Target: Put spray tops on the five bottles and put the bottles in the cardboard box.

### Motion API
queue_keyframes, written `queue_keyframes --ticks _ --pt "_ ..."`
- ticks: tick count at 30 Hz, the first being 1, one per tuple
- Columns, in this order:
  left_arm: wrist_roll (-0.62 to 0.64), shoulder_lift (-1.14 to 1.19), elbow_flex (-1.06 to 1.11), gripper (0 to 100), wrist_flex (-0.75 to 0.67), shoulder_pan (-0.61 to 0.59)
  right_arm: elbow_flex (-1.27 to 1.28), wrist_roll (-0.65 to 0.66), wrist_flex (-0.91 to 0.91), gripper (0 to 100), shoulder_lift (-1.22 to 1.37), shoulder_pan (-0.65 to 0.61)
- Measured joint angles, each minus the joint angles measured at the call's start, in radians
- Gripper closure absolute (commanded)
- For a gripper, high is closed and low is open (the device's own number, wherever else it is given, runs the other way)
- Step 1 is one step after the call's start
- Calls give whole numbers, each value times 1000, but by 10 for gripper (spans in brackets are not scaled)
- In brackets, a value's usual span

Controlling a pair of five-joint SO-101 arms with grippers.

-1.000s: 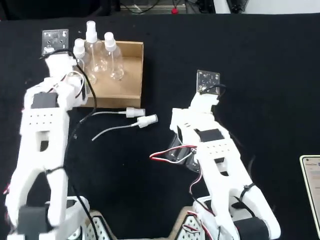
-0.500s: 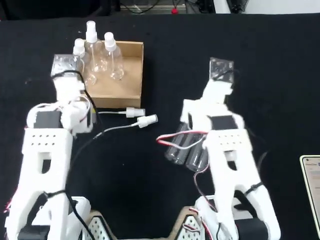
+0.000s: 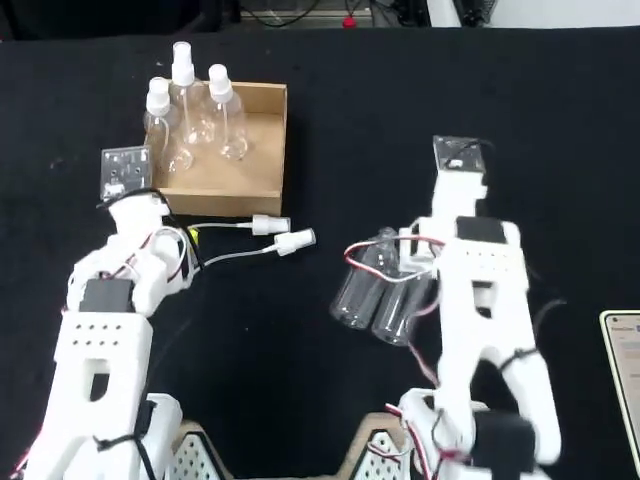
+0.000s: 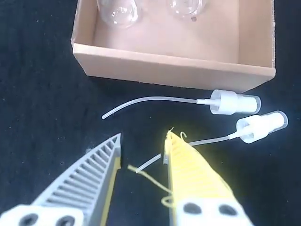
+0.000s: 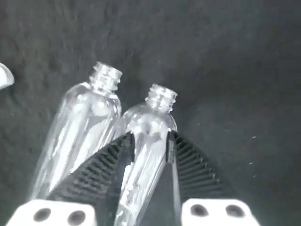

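Note:
Three capped bottles [image 3: 205, 110] stand in the cardboard box [image 3: 240, 175] at the far left. Two loose spray tops [image 3: 270, 225] [image 3: 296, 240] lie in front of the box, their tubes trailing left. Two uncapped clear bottles [image 3: 362, 288] [image 3: 398, 308] lie side by side mid-table. My left gripper [image 4: 142, 151] is open just above the cloth, and the tube end of the nearer spray top [image 4: 261, 126] lies between its fingers. My right gripper [image 5: 148, 143] is open and hovers over one lying bottle [image 5: 151, 123], a finger on either side. The other bottle [image 5: 82, 127] lies beside it.
The table is covered in black cloth [image 3: 560, 120]. A white card or device [image 3: 622, 355] lies at the right edge. The box's near wall [image 4: 174, 70] stands just beyond the spray tops.
Both arms have drawn back toward the near edge. The left arm left the box side, and the right arm shifted right, uncovering the two lying bottles.

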Motion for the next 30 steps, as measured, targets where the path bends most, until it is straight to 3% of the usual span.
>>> queue_keyframes --ticks 10,30 --pt "6 -43 23 848 -3 0 -301 -164 75 880 288 -118" --pt "6 -43 23 848 -3 0 -374 -178 221 881 341 -331"
